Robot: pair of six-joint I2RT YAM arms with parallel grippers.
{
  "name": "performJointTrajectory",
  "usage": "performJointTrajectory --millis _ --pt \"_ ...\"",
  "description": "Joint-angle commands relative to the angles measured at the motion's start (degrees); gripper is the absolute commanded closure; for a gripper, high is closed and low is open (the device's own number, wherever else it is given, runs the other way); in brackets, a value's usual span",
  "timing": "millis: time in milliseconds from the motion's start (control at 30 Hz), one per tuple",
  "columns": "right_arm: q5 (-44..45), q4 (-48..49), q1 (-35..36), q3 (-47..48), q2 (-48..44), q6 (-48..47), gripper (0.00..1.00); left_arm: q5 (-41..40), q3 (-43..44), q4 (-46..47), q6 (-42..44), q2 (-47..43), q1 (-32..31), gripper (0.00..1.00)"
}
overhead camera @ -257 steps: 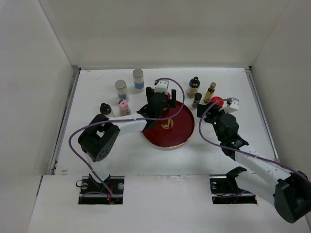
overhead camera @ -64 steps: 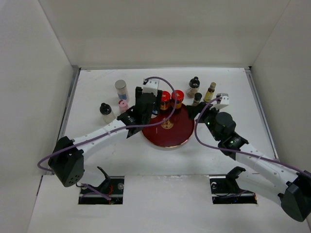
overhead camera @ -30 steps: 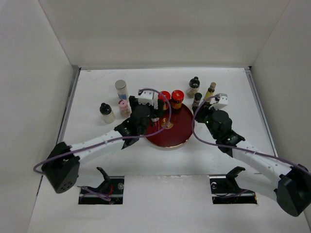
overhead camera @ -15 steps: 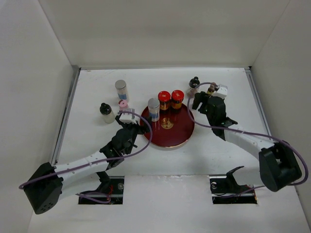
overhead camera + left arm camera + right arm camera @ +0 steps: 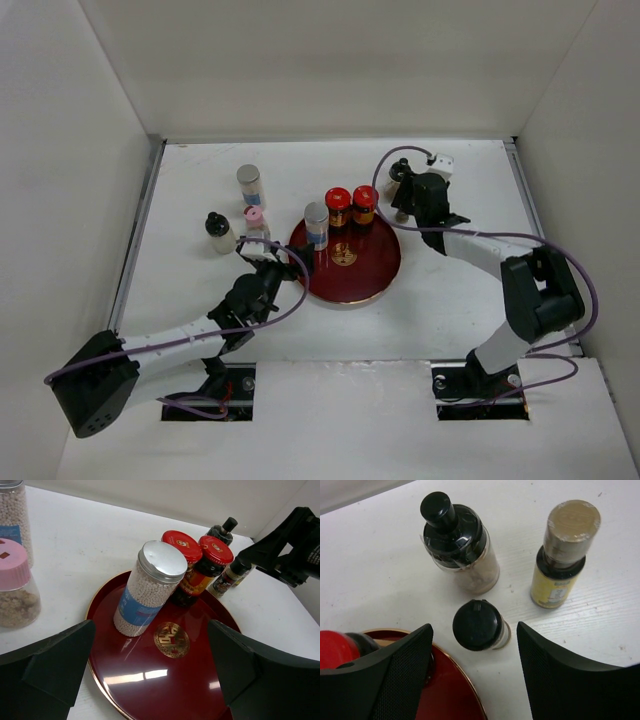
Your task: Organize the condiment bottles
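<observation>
The dark red tray (image 5: 350,275) carries a silver-capped jar (image 5: 316,223) and two red-capped jars (image 5: 338,204) (image 5: 365,201). My left gripper (image 5: 283,264) is open and empty at the tray's near left edge; in the left wrist view (image 5: 155,680) its jaws stand wide, well short of the silver-capped jar (image 5: 149,588). My right gripper (image 5: 408,207) is open right of the tray; in the right wrist view (image 5: 475,680) a small black-capped jar (image 5: 480,625) stands between its fingers, untouched. A larger black-capped bottle (image 5: 460,540) and the slim amber bottle (image 5: 565,555) stand just beyond.
Left of the tray stand a second silver-capped jar (image 5: 249,184), the pink-capped jar (image 5: 254,220) and a black-capped bottle (image 5: 217,232). White walls enclose the table on three sides. The tray's rim (image 5: 470,690) lies close to the small black-capped jar.
My left gripper set the silver-capped jar on the tray, let go and drew back toward the near left. My right arm swung to the back, over the black-capped bottles.
</observation>
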Motion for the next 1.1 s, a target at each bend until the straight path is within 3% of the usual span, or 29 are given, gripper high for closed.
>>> performJointTrajectory --millis 0,133,300,400,700,1067 --pt "1.6 -0.81 -0.23 4.57 2.7 -1.6 0.3 0.72 -0.95 4.17 -2.26 -1.35 0.56 0.01" --pt "1.95 -1.51 -0.41 6.59 5.78 -1.87 0.31 0.72 -1.39 4.43 -2.79 -1.45 0.92 0.01" --pt "2.21 -2.92 -0.41 8.0 6.85 -1.95 0.51 0.37 -1.57 4.52 -2.88 -1.27 1.36 0.01" --pt "3.09 -1.96 -0.23 5.9 2.82 -1.78 0.61 0.28 -1.57 4.69 -2.97 -0.75 1.97 0.01" --pt "3.89 -3.54 5.47 -3.33 -15.65 -3.36 0.61 0.72 -1.83 4.78 -4.55 0.4 3.11 0.01" --pt "1.08 -1.61 11.37 -6.76 -11.71 -0.2 0.61 -2.18 -0.69 1.54 -2.88 -2.67 5.66 0.01"
